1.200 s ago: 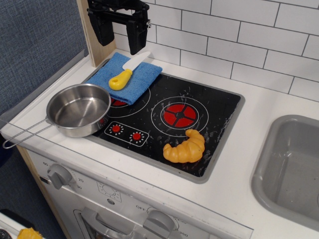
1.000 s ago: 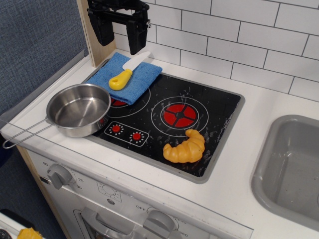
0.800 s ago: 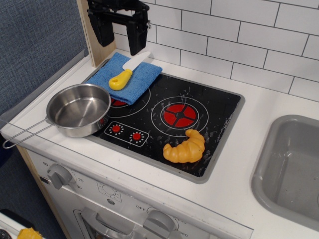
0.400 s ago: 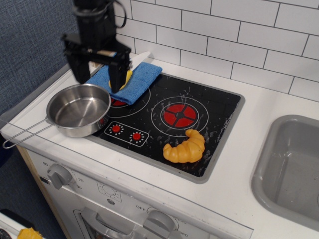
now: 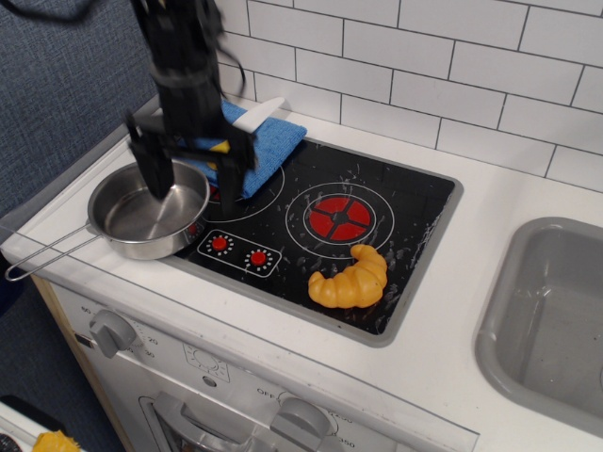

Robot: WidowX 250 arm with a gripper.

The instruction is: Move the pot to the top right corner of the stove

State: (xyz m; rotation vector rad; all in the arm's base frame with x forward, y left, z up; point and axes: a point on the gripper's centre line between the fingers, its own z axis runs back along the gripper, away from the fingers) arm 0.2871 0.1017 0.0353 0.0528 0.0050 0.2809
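Observation:
The pot (image 5: 132, 218), a shiny steel saucepan, sits at the stove's front left corner, its wire handle (image 5: 47, 255) pointing left over the counter. The stove (image 5: 405, 207) is a black cooktop with two red burners; its far right corner holds nothing. My gripper (image 5: 195, 179) is black, open and low over the pot's right rim. One finger (image 5: 155, 172) is inside the pot, the other (image 5: 236, 176) outside it over the left burner. It holds nothing.
A blue cloth (image 5: 275, 141) with a white-bladed toy knife (image 5: 259, 115) lies at the stove's far left. An orange croissant (image 5: 350, 278) lies on the front right of the stove. A grey sink (image 5: 556, 320) is at right. A tiled wall stands behind.
My gripper has come down and forward from high at the back left, over the blue cloth, to the pot's right rim. It stays open. The pot has not moved.

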